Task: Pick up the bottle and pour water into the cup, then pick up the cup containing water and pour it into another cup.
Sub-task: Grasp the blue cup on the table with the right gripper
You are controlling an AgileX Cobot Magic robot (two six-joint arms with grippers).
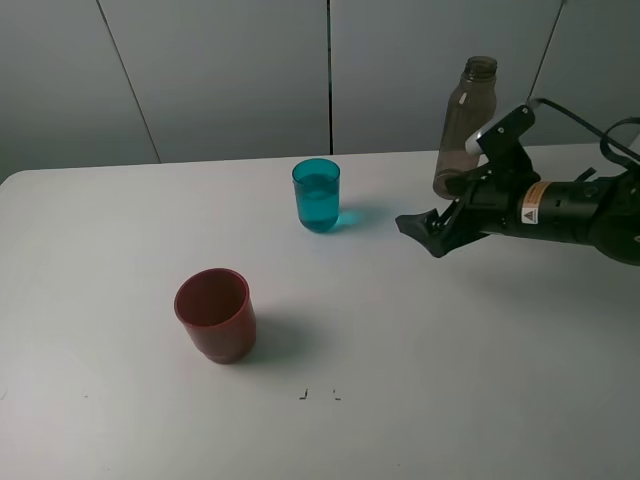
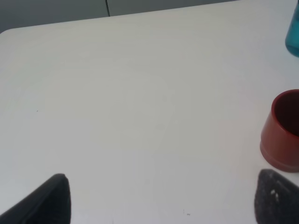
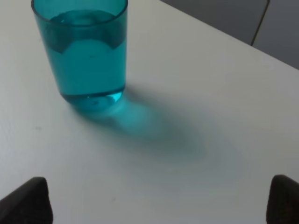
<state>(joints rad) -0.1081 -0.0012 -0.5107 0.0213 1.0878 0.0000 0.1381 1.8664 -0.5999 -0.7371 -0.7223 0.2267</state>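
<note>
The teal-blue cup (image 1: 316,195) stands upright at mid-table and holds water; it also shows in the right wrist view (image 3: 84,56). The red-brown cup (image 1: 215,315) stands upright nearer the front left. The grey-brown bottle (image 1: 465,120) stands uncapped at the back right, partly hidden behind my right arm. My right gripper (image 1: 425,235) is open and empty, hovering to the right of the teal cup, apart from it; its fingertips (image 3: 25,200) frame the table. My left gripper (image 2: 163,205) is open and empty above bare table, with the red cup (image 2: 282,130) beside one fingertip (image 2: 275,198). The teal cup (image 2: 293,32) shows at that view's edge.
The white table (image 1: 450,380) carries only these three things. Grey wall panels (image 1: 230,70) stand behind its far edge. Two small dark marks (image 1: 318,394) lie near the front edge. The left arm is out of the exterior view.
</note>
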